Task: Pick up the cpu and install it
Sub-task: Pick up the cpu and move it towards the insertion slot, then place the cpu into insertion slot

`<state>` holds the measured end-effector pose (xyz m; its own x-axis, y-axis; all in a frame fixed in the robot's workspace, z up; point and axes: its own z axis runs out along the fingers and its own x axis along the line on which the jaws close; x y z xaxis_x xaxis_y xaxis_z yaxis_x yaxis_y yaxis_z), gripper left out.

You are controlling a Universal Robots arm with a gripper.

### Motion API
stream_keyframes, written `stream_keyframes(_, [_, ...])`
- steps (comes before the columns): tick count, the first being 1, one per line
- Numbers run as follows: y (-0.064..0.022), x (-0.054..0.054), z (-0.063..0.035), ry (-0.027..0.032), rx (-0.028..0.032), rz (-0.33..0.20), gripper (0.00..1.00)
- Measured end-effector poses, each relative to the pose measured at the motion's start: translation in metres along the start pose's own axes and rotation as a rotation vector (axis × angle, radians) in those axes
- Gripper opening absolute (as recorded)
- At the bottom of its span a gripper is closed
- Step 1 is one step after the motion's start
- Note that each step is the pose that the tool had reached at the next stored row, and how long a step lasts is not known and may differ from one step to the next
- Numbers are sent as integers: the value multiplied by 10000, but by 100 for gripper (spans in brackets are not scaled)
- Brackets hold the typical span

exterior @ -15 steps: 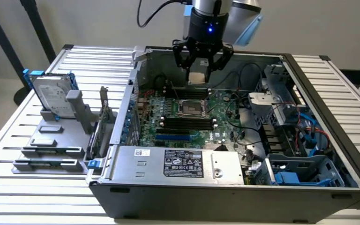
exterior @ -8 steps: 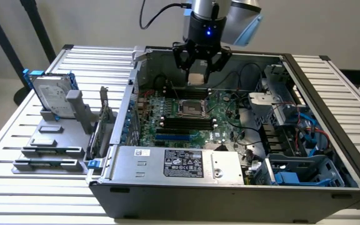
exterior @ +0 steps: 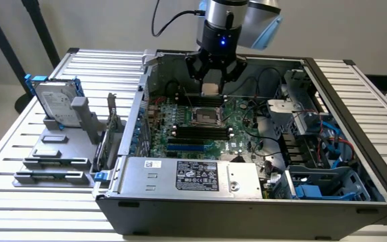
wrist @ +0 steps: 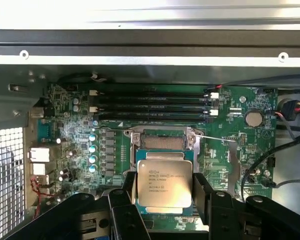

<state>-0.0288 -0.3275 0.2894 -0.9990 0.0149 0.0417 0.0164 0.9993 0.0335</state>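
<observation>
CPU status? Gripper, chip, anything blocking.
Status: gripper shut on cpu, gripping two opposite edges. Held above motherboard, not seated in socket. Nothing between chip and socket.

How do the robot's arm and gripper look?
The arm is a silver cylinder with a pale blue cap. A black cable loops to it. Its black wrist end has a small blue light; the black gripper has chunky angular fingers.

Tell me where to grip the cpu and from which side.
Take the cpu by two opposite thin edges, coming straight down from above. It is a flat square lying level, with a smooth metal top that offers no hold. The gripper grips it this way, a finger on each side, over the socket.
</observation>
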Motion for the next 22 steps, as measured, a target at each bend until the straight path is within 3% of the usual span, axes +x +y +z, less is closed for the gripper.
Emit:
stream_keyframes(5, [27,-5,86,-3,-5,76,55])
stream_keyframes(22, [27,-5,87,1,-3,80,55])
